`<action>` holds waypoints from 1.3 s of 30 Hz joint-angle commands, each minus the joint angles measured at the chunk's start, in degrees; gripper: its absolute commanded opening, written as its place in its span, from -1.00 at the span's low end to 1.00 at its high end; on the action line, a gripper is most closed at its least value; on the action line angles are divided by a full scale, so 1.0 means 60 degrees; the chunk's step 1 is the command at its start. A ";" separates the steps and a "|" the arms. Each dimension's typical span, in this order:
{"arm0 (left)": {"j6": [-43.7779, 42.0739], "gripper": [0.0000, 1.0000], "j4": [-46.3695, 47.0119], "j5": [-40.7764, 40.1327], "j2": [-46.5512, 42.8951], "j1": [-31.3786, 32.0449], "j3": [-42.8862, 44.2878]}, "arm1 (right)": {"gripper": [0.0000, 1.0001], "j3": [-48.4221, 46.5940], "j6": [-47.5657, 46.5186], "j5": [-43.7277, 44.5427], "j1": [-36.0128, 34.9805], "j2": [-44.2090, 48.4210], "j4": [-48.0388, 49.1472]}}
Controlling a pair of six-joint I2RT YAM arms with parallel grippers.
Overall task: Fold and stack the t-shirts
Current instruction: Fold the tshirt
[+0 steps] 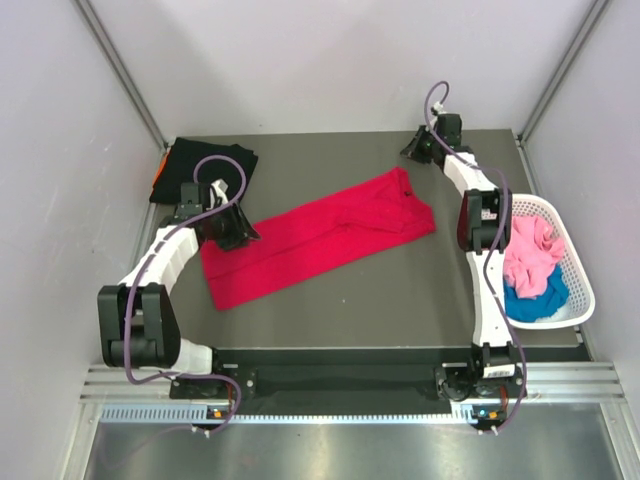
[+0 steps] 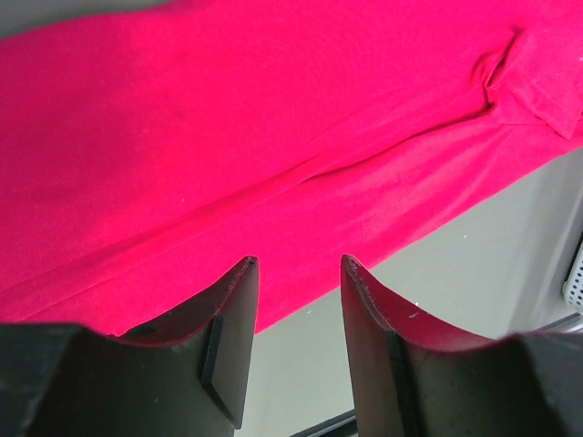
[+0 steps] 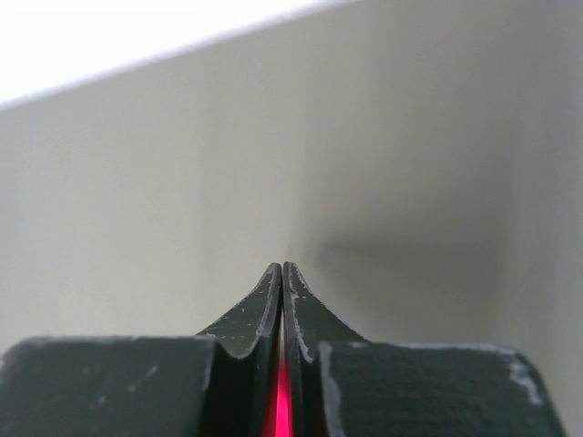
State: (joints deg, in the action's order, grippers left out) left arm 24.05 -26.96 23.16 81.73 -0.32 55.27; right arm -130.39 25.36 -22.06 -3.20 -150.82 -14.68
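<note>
A bright red t-shirt (image 1: pixel 320 235), folded into a long strip, lies slanted across the middle of the table (image 1: pixel 400 290). My left gripper (image 1: pixel 243 233) hovers open over the strip's left end. In the left wrist view its two fingers straddle the red t-shirt's (image 2: pixel 273 137) near edge, nothing between them. My right gripper (image 1: pixel 412 152) is at the back of the table, just beyond the shirt's far corner and apart from it. It is shut (image 3: pixel 282 266) and faces the wall. A black t-shirt (image 1: pixel 205 165) lies folded at the back left, with an orange edge (image 1: pixel 158 176) under it.
A white lattice basket (image 1: pixel 582 300) at the right edge of the table holds a pink t-shirt (image 1: pixel 530 250) and a blue one (image 1: pixel 535 298). Walls and metal posts close in the back and both sides.
</note>
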 commanded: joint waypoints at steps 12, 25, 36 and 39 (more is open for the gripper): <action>0.0999 -0.08 0.1679 0.2302 0.0586 0.0009 -0.0713 | -0.66 0.2040 0.0870 0.0660 0.0226 0.2414 0.1598; 0.0694 -0.13 0.1008 0.2454 0.0702 0.0551 -0.1565 | -1.00 0.8528 -0.0506 0.1992 0.0123 0.8507 -0.1449; 0.0767 -0.16 0.0773 0.1327 0.1407 0.0551 -0.1607 | -1.00 0.9881 -0.1239 0.2315 0.0109 0.8805 -0.1817; 0.0708 -0.17 0.0700 0.1195 0.1421 0.0551 -0.1696 | -1.00 1.0027 -0.1239 0.2169 0.0109 0.8410 -0.1423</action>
State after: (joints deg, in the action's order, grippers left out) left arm 29.74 -21.69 32.25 90.56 3.07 45.45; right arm -70.57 19.44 -9.21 -2.50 -98.54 -25.78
